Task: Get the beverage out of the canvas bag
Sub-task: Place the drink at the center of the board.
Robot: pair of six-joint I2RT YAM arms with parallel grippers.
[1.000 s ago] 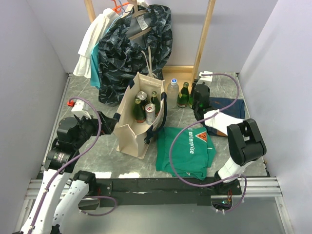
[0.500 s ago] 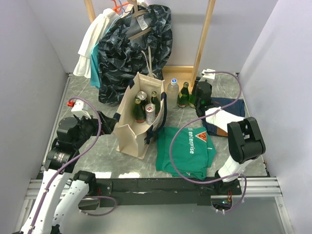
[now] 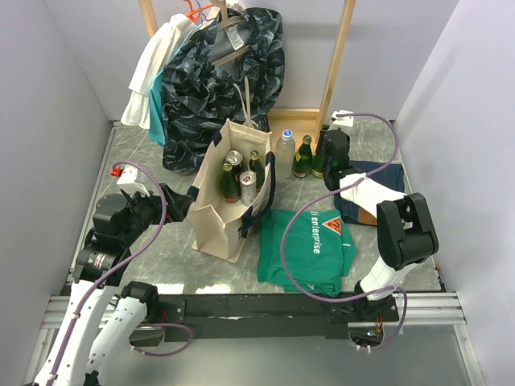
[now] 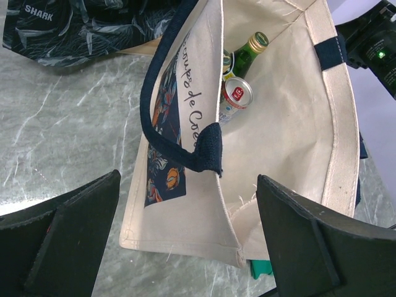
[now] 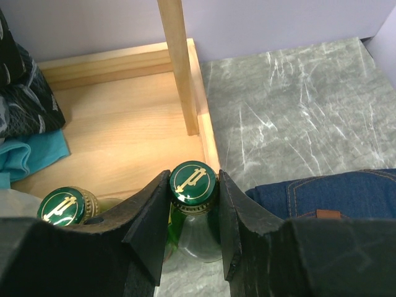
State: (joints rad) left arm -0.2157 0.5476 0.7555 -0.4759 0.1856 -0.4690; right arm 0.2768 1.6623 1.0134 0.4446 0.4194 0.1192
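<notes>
Cream-beige canvas bag (image 3: 211, 217), boxy, with dark navy straps and trim and a printed panel on one side, stands upright and open-topped in the middle of the marbled grey surface (image 3: 153, 253). Nearest the arm bases, a green printed T-shirt (image 3: 306, 245) lies flat just right of the bag. The left end effector (image 4: 189, 179) sits high at the bag's left side, fingers wide apart and holding nothing. Inside the bag stand dark green bottles and cans, among them a red-topped can (image 4: 237, 93) next to a gold-capped green bottle (image 4: 253, 46). Beyond the bag and outside it, a clear plastic bottle (image 3: 285, 151) and two green bottles stand by the wooden rack base (image 5: 124, 136). The right end effector (image 5: 193, 178) is clamped on the neck of the right-hand green glass bottle (image 5: 193, 193), with folded blue jeans (image 5: 334, 195) close by. Farthest, a dark patterned garment (image 3: 225, 80) hangs from the rack.
</notes>
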